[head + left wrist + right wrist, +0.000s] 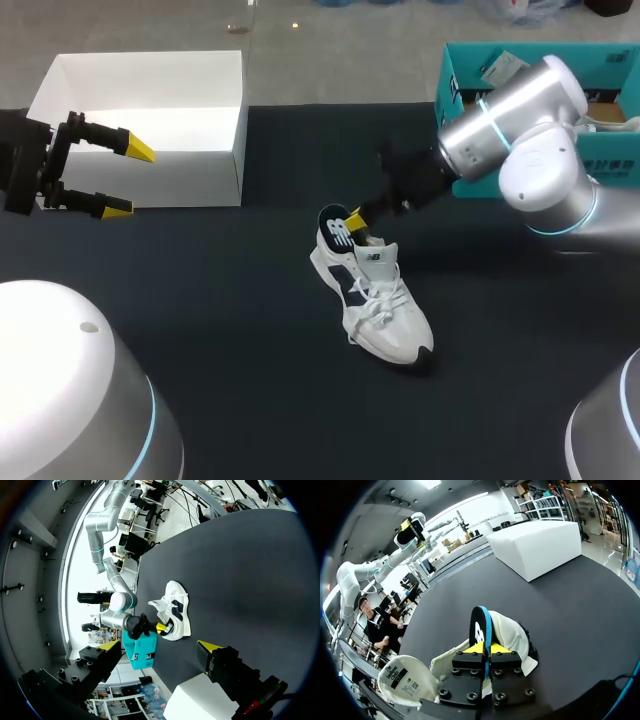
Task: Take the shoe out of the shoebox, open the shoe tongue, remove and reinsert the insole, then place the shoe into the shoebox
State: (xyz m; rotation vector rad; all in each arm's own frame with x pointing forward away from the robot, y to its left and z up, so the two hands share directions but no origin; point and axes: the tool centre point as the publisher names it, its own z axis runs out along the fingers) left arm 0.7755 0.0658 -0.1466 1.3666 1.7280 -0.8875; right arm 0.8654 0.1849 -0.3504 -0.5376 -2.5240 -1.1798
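Observation:
A white sneaker (378, 300) with dark side panels lies on the black table, toe toward the front. Its dark insole (335, 228) with a blue edge stands up out of the heel opening. My right gripper (356, 217) is shut on that insole; in the right wrist view the insole (481, 627) is pinched between the two yellow fingertips (476, 648), above the shoe (512, 635). My left gripper (126, 180) hangs open and empty in front of the white shoebox (150, 110) at the back left. The left wrist view shows the shoe (176, 607) far ahead.
A teal box (462, 90) with items inside stands at the back right, behind my right arm. The shoebox's front wall (190, 180) is beside my left gripper. Black tabletop (230, 330) surrounds the shoe.

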